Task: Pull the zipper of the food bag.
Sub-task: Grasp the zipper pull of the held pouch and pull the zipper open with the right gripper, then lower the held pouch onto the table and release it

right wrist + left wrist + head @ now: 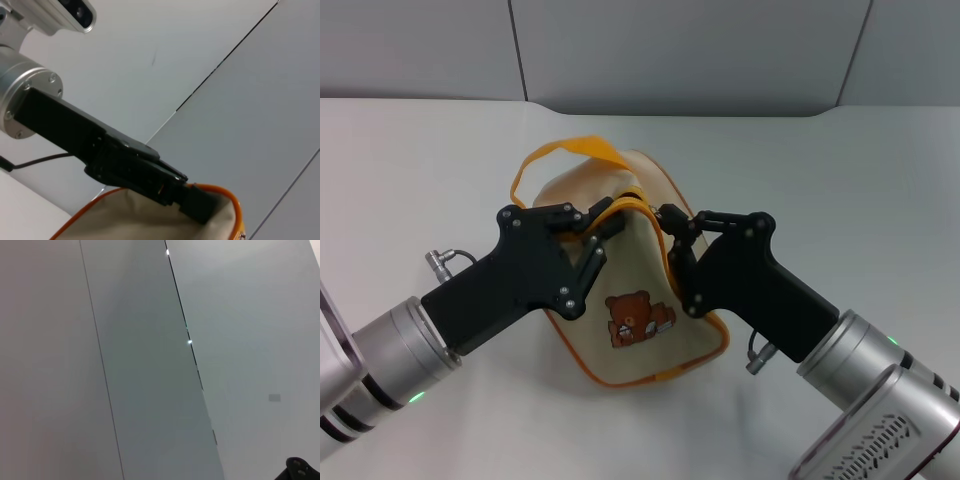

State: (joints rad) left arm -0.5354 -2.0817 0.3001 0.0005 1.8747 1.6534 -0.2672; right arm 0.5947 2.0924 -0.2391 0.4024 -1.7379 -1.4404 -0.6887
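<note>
The food bag (642, 275), beige with orange piping and a brown bear patch (638, 318), stands tilted at the table's middle. My left gripper (610, 222) is shut on the bag's top orange edge from the left. The right wrist view shows this gripper (195, 200) pinching that edge of the bag (150, 220). My right gripper (670, 232) meets the same top corner from the right, its fingers closed over the orange zip track. The zipper's metal pull tab shows at the tips of these fingers. The left wrist view shows no bag.
The orange loop strap (570, 152) arches behind the bag's top. The white table (840, 180) runs back to a grey panelled wall (670, 50). The left wrist view shows wall panels (150, 365) and a black gripper finger.
</note>
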